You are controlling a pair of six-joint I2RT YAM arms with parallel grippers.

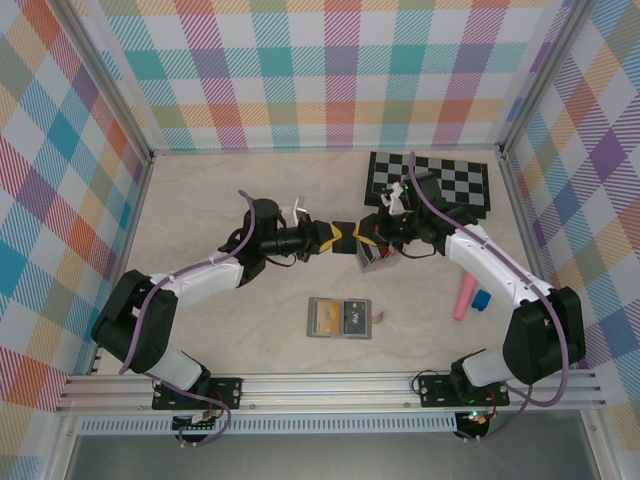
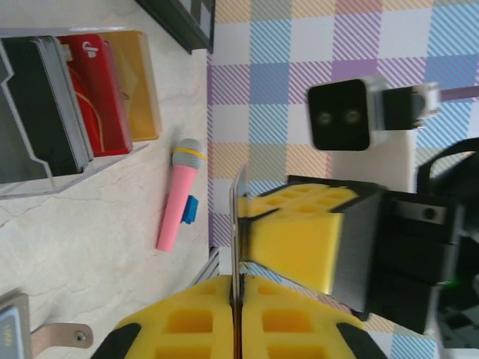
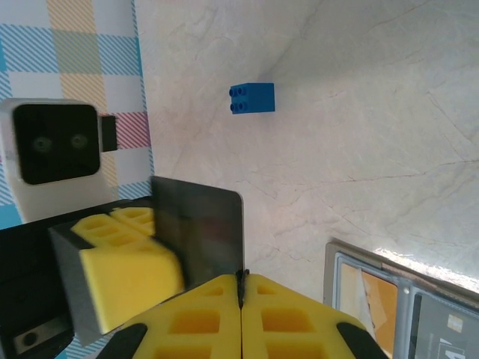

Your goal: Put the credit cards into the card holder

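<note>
Both clamped shut on one thin dark rectangular plastic card, held in the air over the pale marble-look table: left gripper and right gripper pinching it from opposite sides. Flat grey folding card holder lying open on table nearer the bases, apart from the card. More red, black and amber cards standing in clear plastic rack.

The top view looks down from above and behind the robot over the whole table, while the wrist cameras face each other closely across one dark card, perhaps sharing the blue block.
</note>
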